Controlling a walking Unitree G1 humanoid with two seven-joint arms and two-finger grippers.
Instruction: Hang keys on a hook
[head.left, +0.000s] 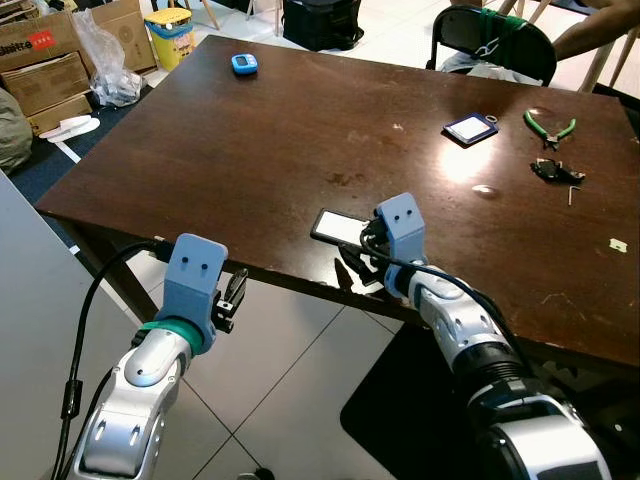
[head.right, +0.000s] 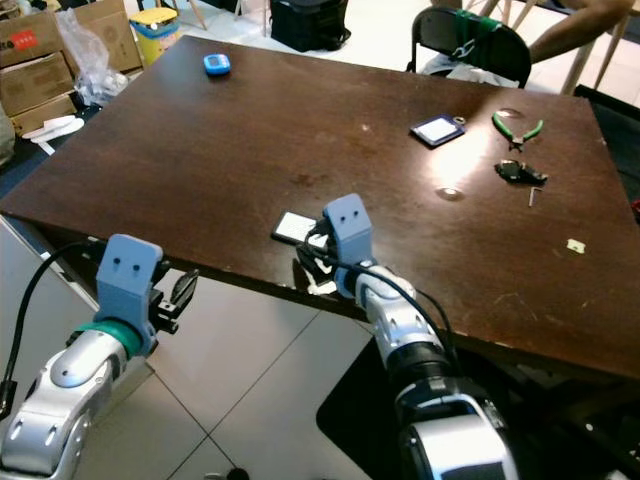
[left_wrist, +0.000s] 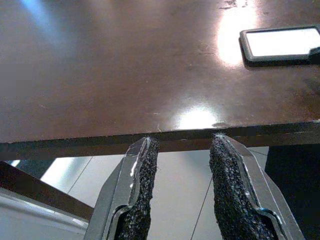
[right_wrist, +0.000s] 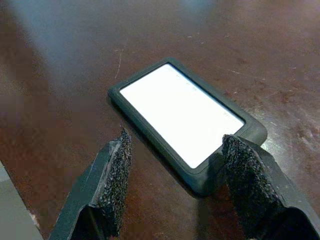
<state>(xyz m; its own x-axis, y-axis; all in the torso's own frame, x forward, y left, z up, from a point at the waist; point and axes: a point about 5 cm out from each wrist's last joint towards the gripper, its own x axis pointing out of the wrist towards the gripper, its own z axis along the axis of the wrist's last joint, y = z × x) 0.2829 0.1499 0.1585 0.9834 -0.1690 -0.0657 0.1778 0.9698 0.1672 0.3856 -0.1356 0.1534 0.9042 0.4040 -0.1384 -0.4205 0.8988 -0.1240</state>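
Right gripper (right_wrist: 172, 187) spread over dark table (head.left: 250, 150).

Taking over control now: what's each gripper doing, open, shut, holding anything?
Left gripper: open, empty, just off the table edge.
Right gripper: open, holding nothing, fingers straddling the dark card holder.

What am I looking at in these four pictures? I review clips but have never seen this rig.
A humanoid robot stands at a dark wooden table. The two wide pictures come from its head camera; the two close ones from cameras on its wrists. The right gripper is open at the near edge, around the end of a flat dark-framed card with a white face, not yet closed on it. The left gripper is open, just off the table's edge, holding nothing. Farther off lie a blue device, a blue-framed tag, green-handled pliers and dark keys. No hook shows.
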